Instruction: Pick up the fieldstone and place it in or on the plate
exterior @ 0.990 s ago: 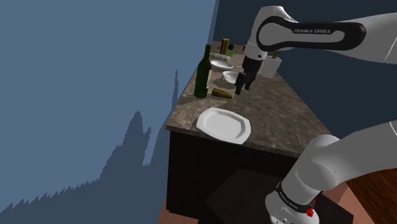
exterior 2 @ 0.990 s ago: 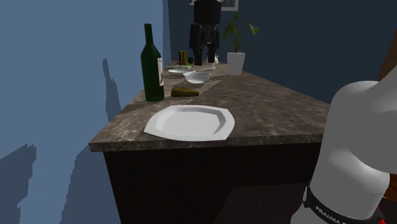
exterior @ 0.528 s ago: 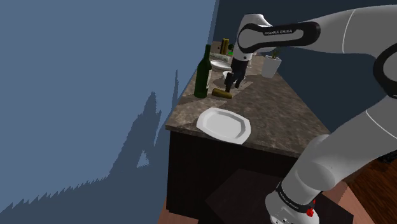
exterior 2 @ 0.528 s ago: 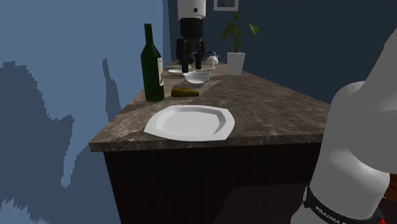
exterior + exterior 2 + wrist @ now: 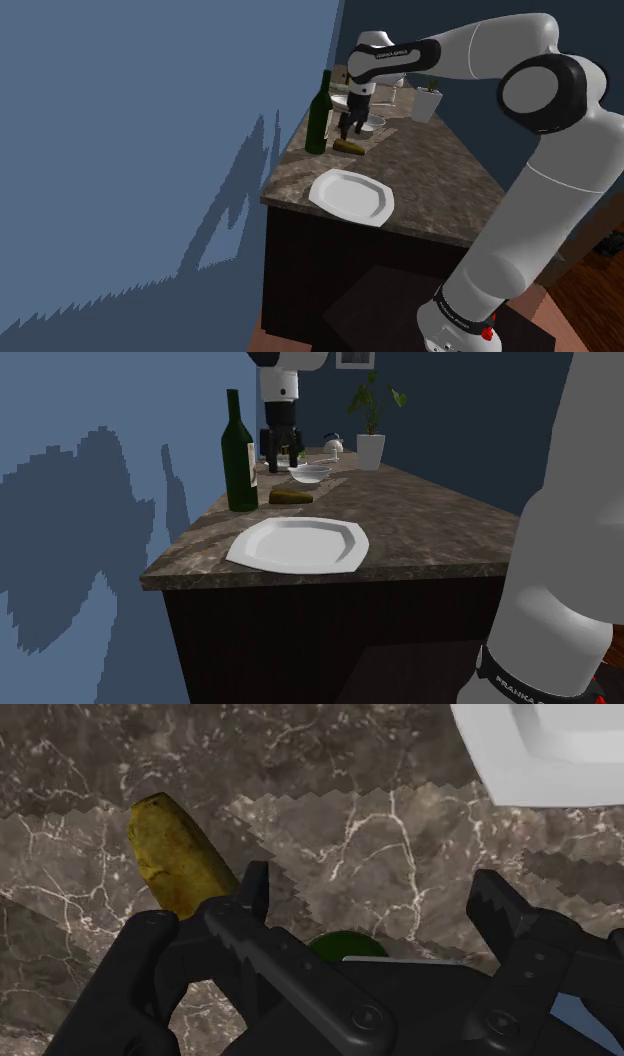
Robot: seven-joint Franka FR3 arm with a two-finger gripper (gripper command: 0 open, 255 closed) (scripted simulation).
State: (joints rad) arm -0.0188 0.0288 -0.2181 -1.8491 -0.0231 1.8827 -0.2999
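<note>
Fieldstone [image 5: 350, 147] [image 5: 291, 496] [image 5: 175, 859]: a yellowish-brown, elongated lump lying flat on the dark marbled countertop [image 5: 430, 180] [image 5: 430, 522] [image 5: 400, 804], untouched.
Where it sits: just beside the foot of the dark green bottle [image 5: 319, 115] [image 5: 239, 457], between the bottle and a small white bowl [image 5: 309, 474], and apart from the plate.
Plate [image 5: 351, 195] [image 5: 298, 544]: white, with angled edges, flat on the counter near its front edge with nothing on it. The stone is farther back along the counter.
Gripper [image 5: 348, 130] [image 5: 280, 460] [image 5: 372, 894]: black, pointing down, hanging just above the stone's end of the counter – close to the bottle.
Fingers: spread wide apart, with marble and a bit of the dark green bottle showing in the gap between them.
Stone against the fingers: in the wrist view one end of the stone runs behind one finger [image 5: 255, 894] and the rest lies to that finger's outer side – it is not in the gap and I see no contact.
Arm: white with dark joints, reaching from the stand at the shoulder view's lower right, arching high and coming down over the far part of the counter.
Farther back: a potted plant [image 5: 430, 100] [image 5: 372, 422] in a white pot at the counter's far end.
Surroundings: a blue wall along the counter's side, with the arm's jagged shadow on it.
</note>
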